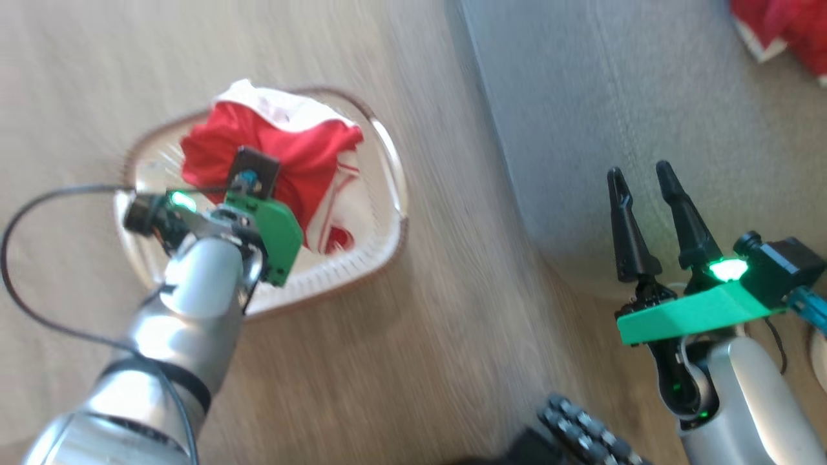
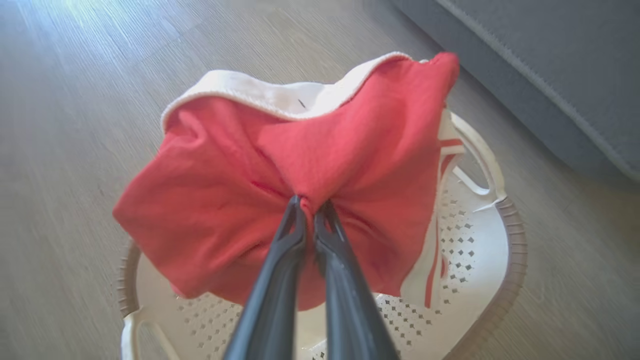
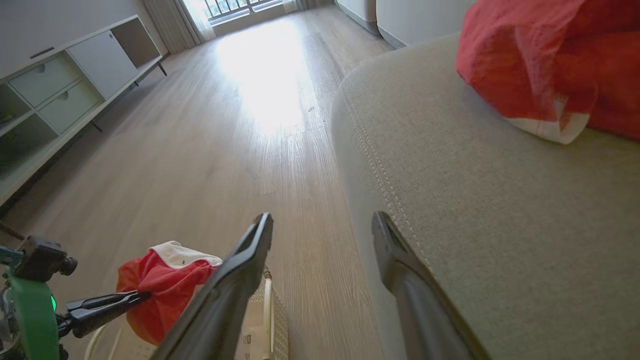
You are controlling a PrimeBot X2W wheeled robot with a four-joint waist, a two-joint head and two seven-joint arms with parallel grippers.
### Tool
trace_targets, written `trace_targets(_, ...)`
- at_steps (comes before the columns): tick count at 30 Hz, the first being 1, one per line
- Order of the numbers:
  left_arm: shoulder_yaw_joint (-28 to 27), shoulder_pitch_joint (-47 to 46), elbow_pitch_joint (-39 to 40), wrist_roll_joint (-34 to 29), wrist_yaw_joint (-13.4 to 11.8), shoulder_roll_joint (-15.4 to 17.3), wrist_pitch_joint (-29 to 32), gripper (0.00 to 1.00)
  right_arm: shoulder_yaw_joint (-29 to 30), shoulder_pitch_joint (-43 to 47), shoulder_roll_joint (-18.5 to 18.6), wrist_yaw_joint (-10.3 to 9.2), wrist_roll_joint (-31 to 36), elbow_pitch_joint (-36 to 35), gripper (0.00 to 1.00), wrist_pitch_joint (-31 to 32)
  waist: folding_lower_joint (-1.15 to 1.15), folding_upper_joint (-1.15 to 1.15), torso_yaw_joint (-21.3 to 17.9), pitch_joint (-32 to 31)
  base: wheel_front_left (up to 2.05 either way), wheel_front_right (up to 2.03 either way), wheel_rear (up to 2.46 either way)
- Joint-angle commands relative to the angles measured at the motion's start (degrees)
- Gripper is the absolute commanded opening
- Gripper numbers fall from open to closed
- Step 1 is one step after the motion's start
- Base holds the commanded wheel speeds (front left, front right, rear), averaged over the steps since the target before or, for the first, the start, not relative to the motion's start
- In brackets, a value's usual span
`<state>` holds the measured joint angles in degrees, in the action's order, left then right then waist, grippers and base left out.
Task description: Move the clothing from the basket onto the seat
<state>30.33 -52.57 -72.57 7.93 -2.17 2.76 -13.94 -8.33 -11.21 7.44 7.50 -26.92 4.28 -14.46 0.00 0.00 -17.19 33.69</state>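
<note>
My left gripper [image 2: 309, 206] is shut on a red garment [image 2: 240, 200] with white trim and holds it lifted just above the cream basket [image 2: 480, 250], whose perforated floor shows beneath. From the head, the same garment [image 1: 284, 155] bunches over the basket [image 1: 387, 213] on the wooden floor. My right gripper [image 1: 643, 177] stands open with nothing between its fingers, over the front edge of the grey seat [image 1: 646, 97]. A second red garment [image 3: 550, 60] lies on the seat [image 3: 500, 225]; it appears at the top right corner [image 1: 788, 26] in the head view.
Pale wooden floor [image 1: 439, 361] surrounds the basket. A low white cabinet [image 3: 65, 85] with drawers stands along the far wall. A black tracked part [image 1: 588, 433] of the robot's base shows at the bottom.
</note>
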Motion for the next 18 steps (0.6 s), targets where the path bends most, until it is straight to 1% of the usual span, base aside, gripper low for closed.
trace_targets(1, -1.5, 1.4, 1.7, 0.9, 0.1, 0.5, -0.8, 0.0, -1.1, 1.5, 1.3, -0.01, 0.3, -1.3, 1.0, -0.5, 0.0, 0.0, 5.4, -9.0, 0.0, 0.0, 0.0)
trace_targets(2, -2.0, 2.4, 2.8, 1.8, 0.0, 0.4, -1.0, 0.0, -1.2, 1.8, 1.6, -0.01, 0.4, -1.2, 1.0, -0.5, 0.0, 0.0, 5.8, -10.5, 0.0, 0.0, 0.0)
trace_targets(5, -3.8, 6.4, 9.5, 4.1, -0.1, 0.2, -1.0, 0.0, -1.3, 3.1, 2.4, -0.01, 0.4, -0.7, 1.0, -0.5, 0.0, 0.0, 7.1, -15.1, 0.0, 0.0, 0.0)
trace_targets(8, -6.0, 11.2, 16.9, 5.3, -0.9, 0.2, -1.0, 0.0, -1.6, 4.5, 2.9, -0.01, 0.3, -0.3, 1.0, -0.5, 0.0, 0.0, 8.1, -19.1, 0.0, 0.0, 0.0)
trace_targets(14, -10.2, 19.3, 29.6, 4.7, -1.7, 1.0, -1.1, 0.0, -2.4, 6.8, 3.7, -0.01, 0.0, 0.5, 1.0, -0.5, 0.0, 0.0, 9.7, -25.5, 0.0, 0.0, 0.0)
trace_targets(18, -14.1, 22.9, 37.9, 4.1, -2.1, 1.3, -1.1, 0.0, -2.2, 7.9, 3.4, -0.01, -0.3, 0.8, 1.0, -0.5, 0.0, 0.0, 10.2, -28.8, 0.0, 0.0, 0.0)
